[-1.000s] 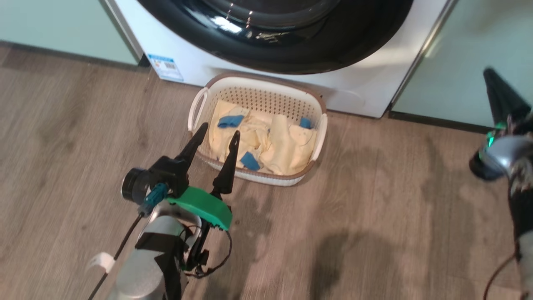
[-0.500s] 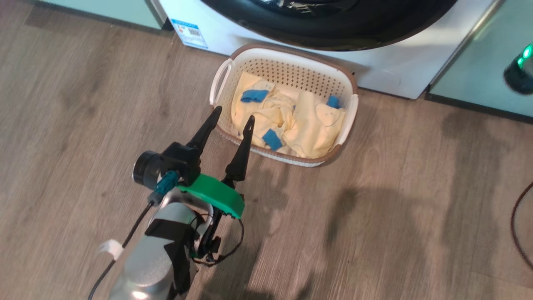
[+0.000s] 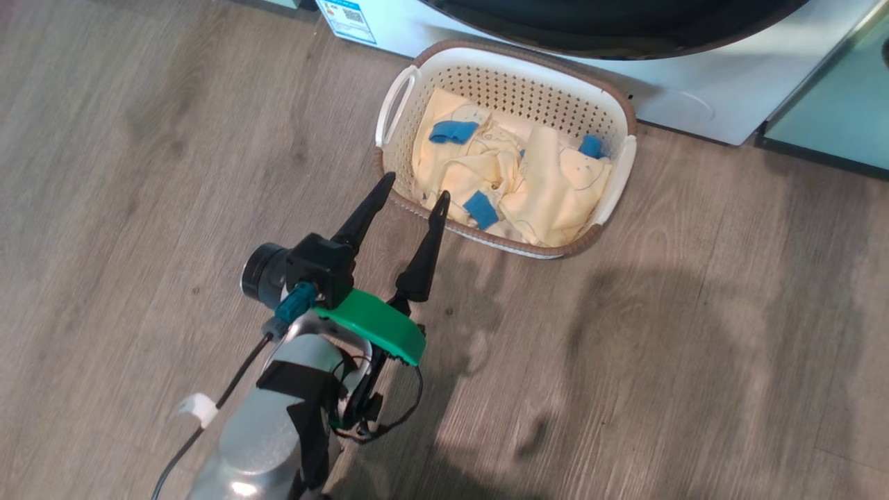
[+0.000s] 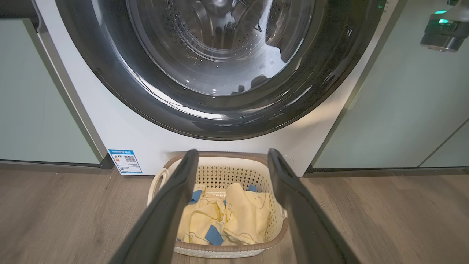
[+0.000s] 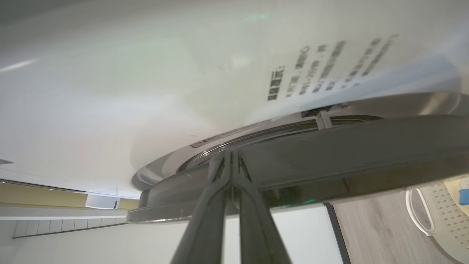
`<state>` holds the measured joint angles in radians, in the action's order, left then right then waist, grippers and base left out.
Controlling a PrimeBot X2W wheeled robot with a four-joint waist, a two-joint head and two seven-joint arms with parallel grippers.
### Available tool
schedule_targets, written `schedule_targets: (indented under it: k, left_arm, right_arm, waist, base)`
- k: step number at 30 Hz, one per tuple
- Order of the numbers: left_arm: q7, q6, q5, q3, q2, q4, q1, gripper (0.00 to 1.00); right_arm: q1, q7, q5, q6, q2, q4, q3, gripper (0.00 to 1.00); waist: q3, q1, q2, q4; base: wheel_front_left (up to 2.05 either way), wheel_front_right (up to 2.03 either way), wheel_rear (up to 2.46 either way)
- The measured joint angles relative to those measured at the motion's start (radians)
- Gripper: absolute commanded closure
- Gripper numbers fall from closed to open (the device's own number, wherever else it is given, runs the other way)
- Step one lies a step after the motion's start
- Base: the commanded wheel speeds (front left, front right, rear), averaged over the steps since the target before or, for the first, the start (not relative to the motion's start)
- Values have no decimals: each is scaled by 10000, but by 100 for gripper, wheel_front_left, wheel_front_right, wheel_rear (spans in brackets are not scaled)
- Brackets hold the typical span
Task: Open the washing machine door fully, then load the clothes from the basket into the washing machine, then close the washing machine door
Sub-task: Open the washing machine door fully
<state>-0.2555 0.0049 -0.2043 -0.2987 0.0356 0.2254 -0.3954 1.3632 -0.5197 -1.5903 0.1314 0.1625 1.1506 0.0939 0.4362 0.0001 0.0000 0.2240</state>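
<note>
Two grippers showing: left gripper (image 3: 414,189) is hovering wide open, holding nothing, fingertips by the near-left corner of the basket (image 3: 535,87). Basket is sitting on the wood floor (image 3: 694,347) right against the washing machine (image 3: 694,83), below the washing machine door (image 4: 227,121), with pale yellow clothes (image 3: 542,187) lying crumpled inside it. Right gripper (image 5: 230,156) is pinching its fingers fully together, gripping nothing, tips at the door's black rim edge; contact unclear.

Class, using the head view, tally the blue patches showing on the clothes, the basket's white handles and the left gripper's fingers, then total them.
Blue patches on the clothes: 3
White handles on the basket: 2
Fingers of the left gripper: 2
Total: 7
</note>
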Motion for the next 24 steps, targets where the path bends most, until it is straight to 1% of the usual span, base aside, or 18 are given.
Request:
schedule_targets:
  k: [7, 11, 24]
  left_arm:
    - [0, 163, -115, -203, 0, -121, -156, 0]
    - [0, 169, -171, -249, 0, -161, -196, 0]
    - [0, 263, -328, -370, -4, -192, -418, 0]
  right_arm:
    - [495, 0, 138, 0, 153, 453, -67, 100]
    - [653, -132, 224, 0, 194, 673, -242, 100]
    - [910, -633, 431, 0, 257, 727, -453, 100]
  waist:
    - [182, -1, 0, 163]
    - [269, 0, 0, 189]
    - [477, 0, 0, 243]
  base:
    - [0, 0, 0]
    - [0, 0, 0]
    - [0, 0, 0]
